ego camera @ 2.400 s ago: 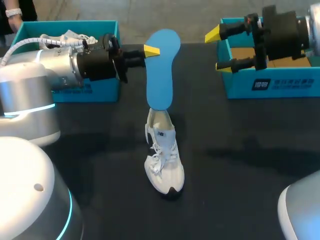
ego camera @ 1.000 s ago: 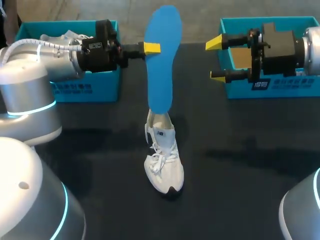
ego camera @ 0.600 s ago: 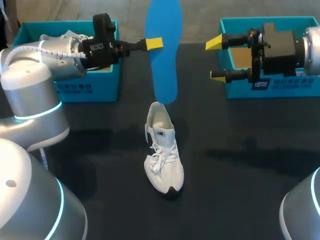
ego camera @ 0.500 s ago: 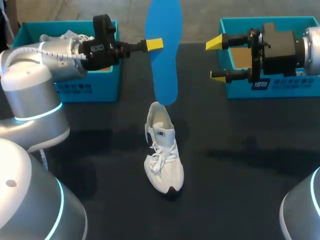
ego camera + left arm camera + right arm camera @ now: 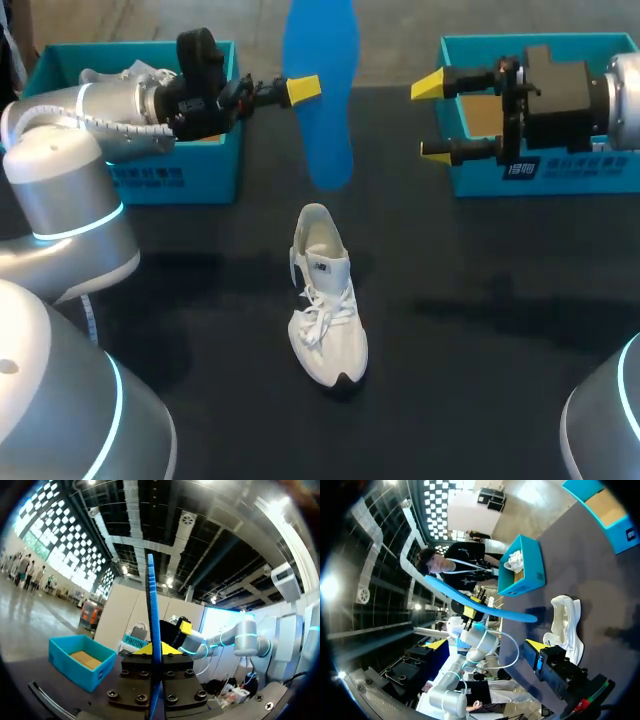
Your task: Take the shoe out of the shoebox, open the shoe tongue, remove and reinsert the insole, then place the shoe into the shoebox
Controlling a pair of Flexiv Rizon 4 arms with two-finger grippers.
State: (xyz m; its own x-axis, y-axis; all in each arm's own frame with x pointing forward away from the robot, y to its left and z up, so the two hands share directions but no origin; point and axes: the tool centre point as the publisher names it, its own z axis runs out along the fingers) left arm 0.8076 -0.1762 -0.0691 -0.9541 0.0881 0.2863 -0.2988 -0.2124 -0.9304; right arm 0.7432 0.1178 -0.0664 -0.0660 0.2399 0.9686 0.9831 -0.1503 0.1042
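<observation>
Head view: the white mesh shoe [image 5: 328,310] stands upright on the black desk [image 5: 480,380], laces loose, rounded toe toward the camera. Just beyond the shoe's heel, clear of it, hangs the blue insole [image 5: 320,110], a flat foam sole shape, pinched by the left end effector [image 5: 300,89]. Back left of the shoe sits the left shoebox [image 5: 170,175], teal cardboard; back right of it the right shoebox [image 5: 545,170], with the right end effector [image 5: 433,118] in front of that box, fingers spread wide, nothing between them

Left wrist view: the insole [image 5: 152,630] shows edge-on, a thin blue blade rising between the yellow tips pressed on both its faces

Right wrist view: the shoe [image 5: 565,625] lies ahead of the parted yellow tips; beside the shoe the insole [image 5: 475,605] reads as a gently bowed strip, the left shoebox [image 5: 527,575] beyond
</observation>
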